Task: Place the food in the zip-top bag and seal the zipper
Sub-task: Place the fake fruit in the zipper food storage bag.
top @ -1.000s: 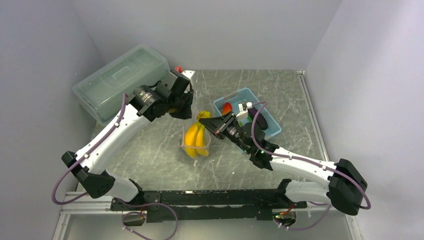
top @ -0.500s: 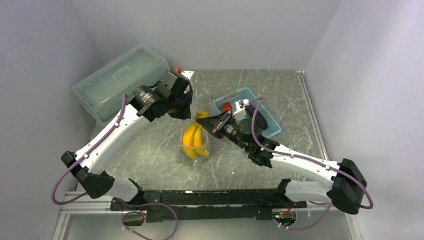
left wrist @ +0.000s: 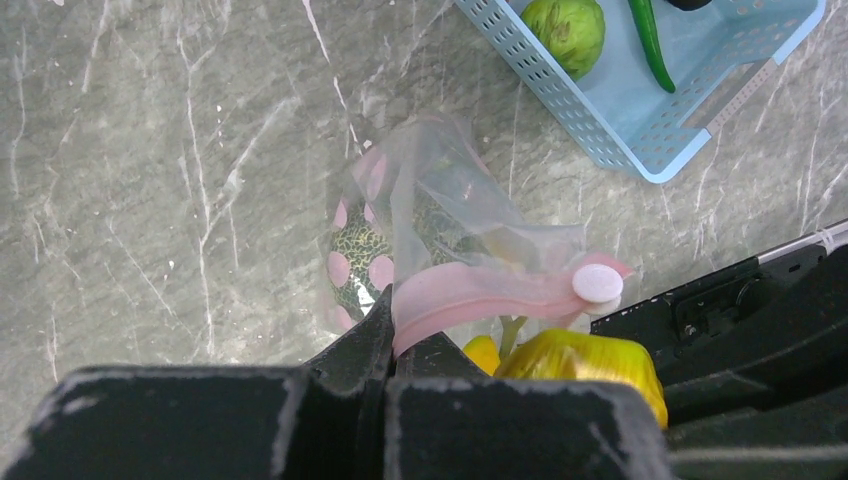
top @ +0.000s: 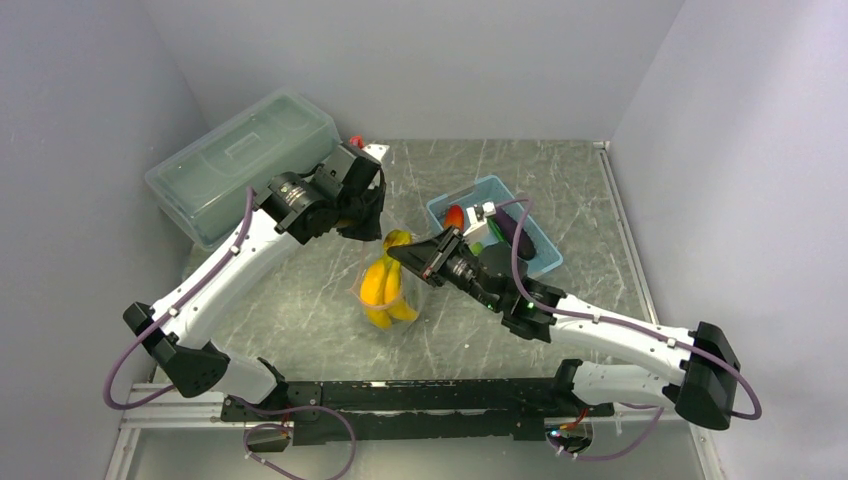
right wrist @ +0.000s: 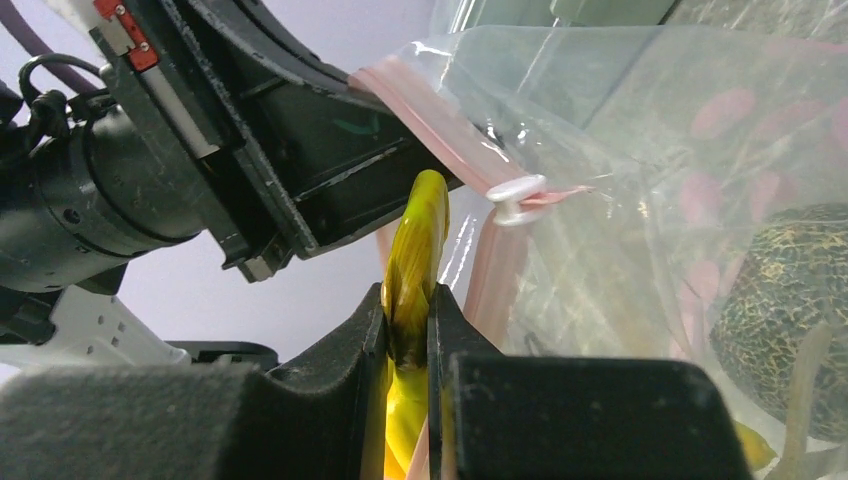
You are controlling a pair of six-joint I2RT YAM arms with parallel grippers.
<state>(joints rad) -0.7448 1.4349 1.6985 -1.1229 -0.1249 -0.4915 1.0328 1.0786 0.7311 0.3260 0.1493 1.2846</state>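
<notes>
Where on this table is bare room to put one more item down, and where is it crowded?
Free: the far right of the table, between blue basket and right wall; also the near strip between bag and base rail. Crowded: the centre, where left gripper and right gripper meet at the bag's mouth.

The left arm rises from its base and bends over the far left side of the bag. Its left gripper is pinched tight on the bag's pink strip. The right arm stretches low toward the bag from the right. The right gripper is clamped on the stem of the bananas at the bag's mouth.
</notes>
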